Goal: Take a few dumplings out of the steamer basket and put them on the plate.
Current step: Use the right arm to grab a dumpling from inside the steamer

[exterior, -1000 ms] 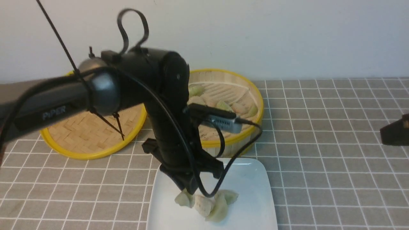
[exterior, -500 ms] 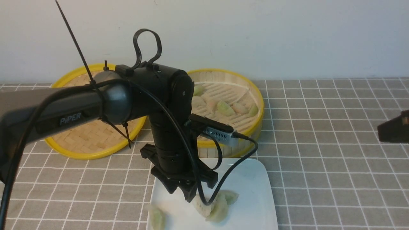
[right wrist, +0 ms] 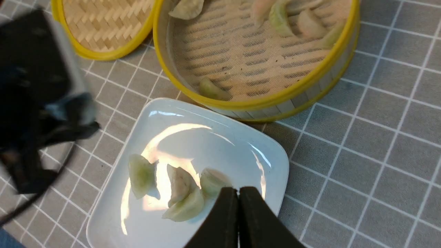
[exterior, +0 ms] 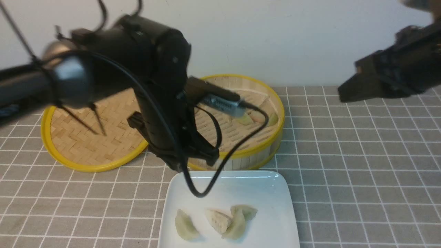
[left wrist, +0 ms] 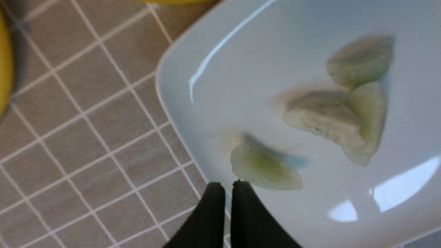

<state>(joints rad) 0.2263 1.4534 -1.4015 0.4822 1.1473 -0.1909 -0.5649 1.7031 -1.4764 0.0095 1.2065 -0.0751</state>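
Note:
The white plate [exterior: 272,193] lies at the front centre and holds several dumplings: a pale green one [exterior: 186,225] on its left and a cluster [exterior: 231,220] in the middle. The steamer basket [exterior: 262,151] stands behind it with more dumplings [exterior: 246,119] inside. My left gripper [exterior: 179,166] hangs above the plate's far left corner, shut and empty; in the left wrist view its tips [left wrist: 228,185] sit just short of the green dumpling [left wrist: 263,167]. My right gripper [exterior: 341,94] is raised at the upper right, shut and empty; in the right wrist view it [right wrist: 238,190] is over the plate [right wrist: 220,137].
The flat woven yellow-rimmed lid [exterior: 86,144] lies left of the basket, partly behind my left arm. A grey checked cloth [exterior: 361,172] covers the table. A loose black cable [exterior: 206,191] dangles from the left wrist over the plate's far edge.
The green dumpling has left my left gripper and now lies on the plate's left side. The left gripper has risen off the plate. The right arm has swung up and inward.

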